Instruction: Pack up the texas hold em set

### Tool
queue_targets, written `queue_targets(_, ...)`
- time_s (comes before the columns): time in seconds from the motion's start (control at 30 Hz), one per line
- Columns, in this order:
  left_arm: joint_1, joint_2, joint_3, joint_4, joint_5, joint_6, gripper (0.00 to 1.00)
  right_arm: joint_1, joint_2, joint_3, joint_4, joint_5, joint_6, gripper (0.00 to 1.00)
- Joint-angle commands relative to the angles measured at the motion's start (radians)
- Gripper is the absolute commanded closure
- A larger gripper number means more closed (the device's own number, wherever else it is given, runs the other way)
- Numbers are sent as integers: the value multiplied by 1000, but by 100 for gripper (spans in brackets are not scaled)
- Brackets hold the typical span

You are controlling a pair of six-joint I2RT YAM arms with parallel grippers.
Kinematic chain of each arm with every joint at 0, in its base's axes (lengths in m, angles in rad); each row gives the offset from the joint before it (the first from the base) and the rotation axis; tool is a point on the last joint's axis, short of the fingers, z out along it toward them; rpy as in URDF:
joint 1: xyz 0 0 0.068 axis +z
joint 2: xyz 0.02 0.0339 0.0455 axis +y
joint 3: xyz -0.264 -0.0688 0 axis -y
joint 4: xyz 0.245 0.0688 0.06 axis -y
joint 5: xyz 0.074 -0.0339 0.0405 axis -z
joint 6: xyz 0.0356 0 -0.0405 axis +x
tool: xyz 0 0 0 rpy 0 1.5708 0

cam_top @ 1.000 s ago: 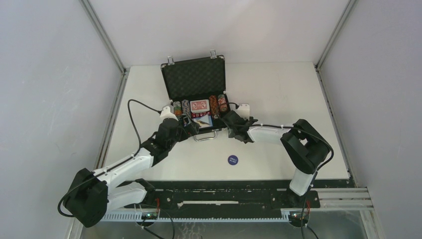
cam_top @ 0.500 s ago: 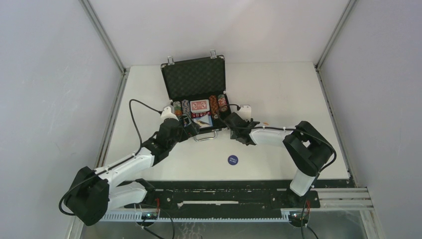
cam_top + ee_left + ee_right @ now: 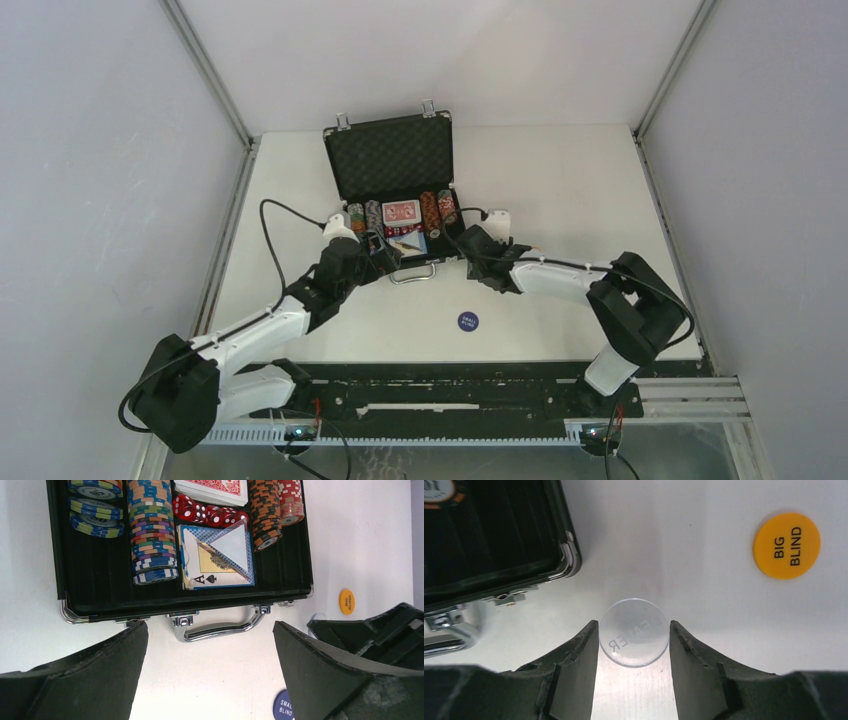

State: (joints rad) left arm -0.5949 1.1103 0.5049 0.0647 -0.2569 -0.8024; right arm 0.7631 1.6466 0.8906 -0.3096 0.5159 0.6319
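We read BIG BLIND, black letters, on the yellow disc (image 3: 786, 545). DEALER, mirrored, on the clear disc (image 3: 634, 632). SMALL BLIND, cut by the frame edge, on the blue disc (image 3: 284, 707). A with a spade on the blue card deck (image 3: 215, 560).

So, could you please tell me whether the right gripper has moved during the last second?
Yes. In the overhead view the right gripper has shifted slightly rightward, away from the open briefcase, which stayed put.
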Motion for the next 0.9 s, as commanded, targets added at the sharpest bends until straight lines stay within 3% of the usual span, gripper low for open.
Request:
queue_targets(0.0, -7, -8, 21, 18, 6, 25, 0, 20, -82, 4, -12, 29, -2, 51)
queue_targets(0.17, -7, -9, 20, 17, 9, 25, 0, 32, -99, 33, -17, 24, -26, 50)
queue_targets(0.47, -6, -20, 21, 7, -12, 26, 0, 73, 15, 239, -53, 26, -98, 49)
queue_targets(0.87, -5, -30, 16, 4, -16, 22, 0, 81, 322, 626, -71, -26, -211, 48)
